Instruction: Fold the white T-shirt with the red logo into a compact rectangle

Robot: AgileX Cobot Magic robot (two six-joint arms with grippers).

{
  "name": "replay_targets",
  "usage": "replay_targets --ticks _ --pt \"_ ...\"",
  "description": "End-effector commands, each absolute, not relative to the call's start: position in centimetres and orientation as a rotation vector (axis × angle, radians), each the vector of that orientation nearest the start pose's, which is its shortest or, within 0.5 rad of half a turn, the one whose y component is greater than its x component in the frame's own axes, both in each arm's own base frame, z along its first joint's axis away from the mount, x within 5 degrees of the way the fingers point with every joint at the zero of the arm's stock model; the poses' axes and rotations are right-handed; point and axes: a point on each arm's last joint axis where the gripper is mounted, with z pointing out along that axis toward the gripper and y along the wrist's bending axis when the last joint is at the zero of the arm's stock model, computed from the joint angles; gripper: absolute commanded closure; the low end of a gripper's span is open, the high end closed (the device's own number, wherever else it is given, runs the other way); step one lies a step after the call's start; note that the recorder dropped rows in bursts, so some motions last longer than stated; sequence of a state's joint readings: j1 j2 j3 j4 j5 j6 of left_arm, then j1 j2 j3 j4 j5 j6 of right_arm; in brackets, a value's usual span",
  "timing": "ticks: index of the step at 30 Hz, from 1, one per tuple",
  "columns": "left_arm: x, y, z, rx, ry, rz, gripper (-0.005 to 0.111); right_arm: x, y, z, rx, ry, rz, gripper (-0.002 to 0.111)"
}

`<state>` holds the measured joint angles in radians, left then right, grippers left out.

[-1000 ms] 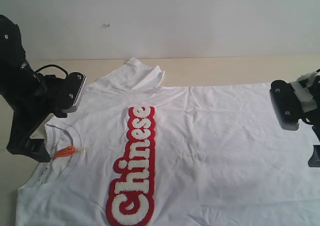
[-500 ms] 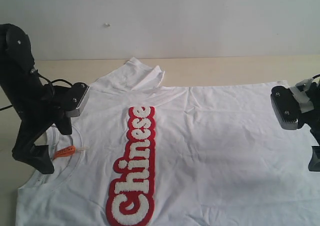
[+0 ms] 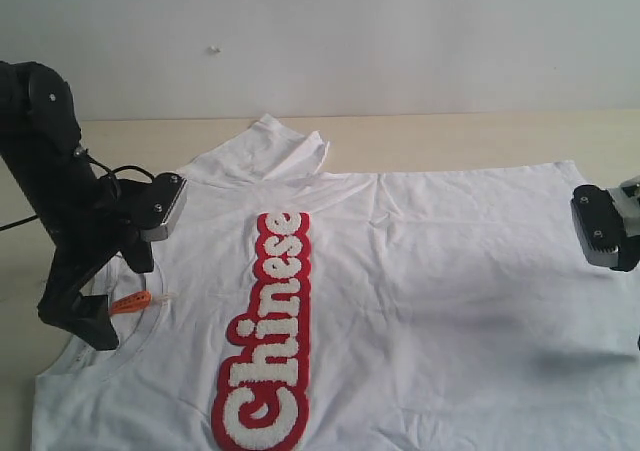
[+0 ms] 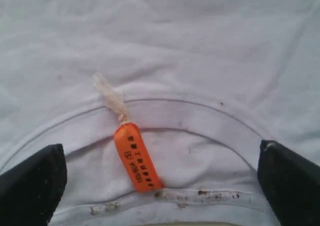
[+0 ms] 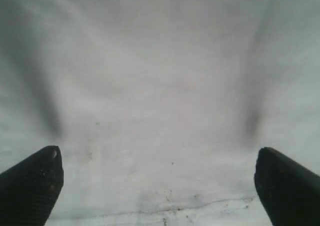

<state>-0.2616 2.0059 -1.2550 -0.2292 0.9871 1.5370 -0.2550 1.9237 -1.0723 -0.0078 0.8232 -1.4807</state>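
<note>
The white T-shirt lies flat and wrinkled on the table, collar to the left and hem to the right. The red logo spelling "Chinese" runs down the chest. My left gripper hangs open just above the ribbed collar, its fingertips either side of the orange neck tag. At the right edge of the exterior view my right gripper is only partly in frame. In the right wrist view this gripper is open over plain white cloth near the stitched hem. Neither gripper holds anything.
One sleeve lies bunched at the far side of the shirt. Bare wooden table runs behind the shirt up to a white wall. The shirt's near part runs out of the bottom of the exterior view.
The left arm has swung rightward and down over the collar. The right gripper has drawn back to the right, now half out of the exterior view. Both stay open.
</note>
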Motion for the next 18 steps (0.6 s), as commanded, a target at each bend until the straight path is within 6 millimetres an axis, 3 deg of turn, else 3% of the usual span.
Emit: replay_targets --ticks 1,10,14,18 --pt "34.4 -11.0 13.0 -2.329 -2.145 0.344 0.007 32.3 -8.7 12.7 -1.806 2.541 -0.045 0.010" --pt "34.4 -11.0 12.2 -2.316 -2.130 0.360 0.007 32.5 -8.5 9.8 -1.814 2.563 0.051 0.010" --pt "34.4 -11.1 12.2 -2.314 -2.134 0.365 0.007 32.7 -7.8 9.8 -1.660 2.591 0.127 0.010" --pt "34.4 -11.1 12.1 -2.309 -2.130 0.370 0.007 32.8 -7.8 9.8 -1.643 2.589 0.132 0.010"
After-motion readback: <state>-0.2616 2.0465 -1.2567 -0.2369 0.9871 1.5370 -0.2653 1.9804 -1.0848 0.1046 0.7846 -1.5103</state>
